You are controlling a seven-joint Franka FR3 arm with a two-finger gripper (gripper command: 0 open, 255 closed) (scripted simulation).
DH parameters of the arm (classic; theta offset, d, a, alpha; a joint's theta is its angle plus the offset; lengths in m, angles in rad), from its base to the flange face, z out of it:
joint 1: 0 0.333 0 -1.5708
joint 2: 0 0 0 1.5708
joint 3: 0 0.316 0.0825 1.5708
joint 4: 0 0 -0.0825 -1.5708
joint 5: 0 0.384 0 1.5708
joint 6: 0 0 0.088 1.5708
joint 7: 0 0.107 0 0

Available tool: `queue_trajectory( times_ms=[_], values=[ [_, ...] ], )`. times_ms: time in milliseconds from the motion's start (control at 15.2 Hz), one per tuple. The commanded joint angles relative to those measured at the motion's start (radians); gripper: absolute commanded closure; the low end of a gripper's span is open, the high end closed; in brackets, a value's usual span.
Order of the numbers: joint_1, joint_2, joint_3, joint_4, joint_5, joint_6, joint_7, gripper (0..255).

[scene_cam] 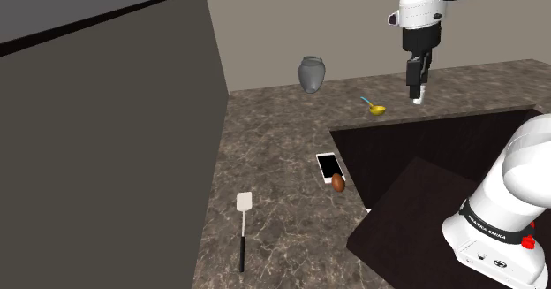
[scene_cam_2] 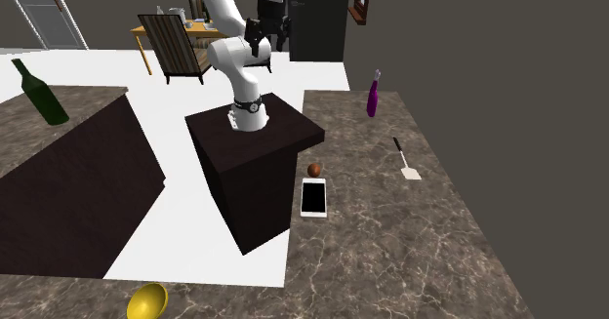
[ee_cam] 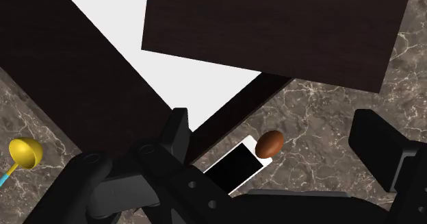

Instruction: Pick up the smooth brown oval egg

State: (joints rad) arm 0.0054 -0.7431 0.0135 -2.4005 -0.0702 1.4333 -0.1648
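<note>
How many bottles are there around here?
2. A green bottle leans at the second exterior view's left; a purple bottle stands on the counter, beyond the spatula. Others may be hidden.

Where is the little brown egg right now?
The brown egg lies on the marbled counter near the shoulder view's middle, right at one end of the white-edged phone and close to the dark stand.

Smooth brown oval egg (scene_cam: 338, 182), lying on its side (unheld), on marbled countertop (scene_cam: 274, 146), touching phone's (scene_cam: 328, 166) end
</note>
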Motion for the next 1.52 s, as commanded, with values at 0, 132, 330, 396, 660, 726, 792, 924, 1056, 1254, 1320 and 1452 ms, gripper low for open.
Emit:
queue_trajectory(
  times_ms=[0,132,330,396,660,726,792,924,1056,1254,1320,1452],
  values=[
    [0.0,0.0,0.0,0.0,0.0,0.0,0.0,0],
    [-0.001,0.011,0.002,-0.057,0.016,0.072,0.023,0],
    [-0.003,0.041,0.007,-0.133,0.04,0.186,0.056,0],
    [-0.003,0.054,0.009,-0.156,0.048,0.225,0.067,0],
    [-0.001,0.128,0.016,-0.235,0.08,0.388,0.105,0],
    [-0.001,0.152,0.018,-0.251,0.088,0.431,0.114,0],
    [0.001,0.177,0.02,-0.266,0.096,0.474,0.122,0],
    [0.003,0.234,0.024,-0.29,0.113,0.562,0.138,0],
    [0.007,0.3,0.028,-0.307,0.132,0.651,0.151,0],
    [0.014,0.411,0.034,-0.32,0.161,0.786,0.167,0],
    [0.017,0.452,0.035,-0.321,0.172,0.83,0.171,0],
    [0.023,0.536,0.038,-0.317,0.196,0.918,0.177,0]
  ],
)
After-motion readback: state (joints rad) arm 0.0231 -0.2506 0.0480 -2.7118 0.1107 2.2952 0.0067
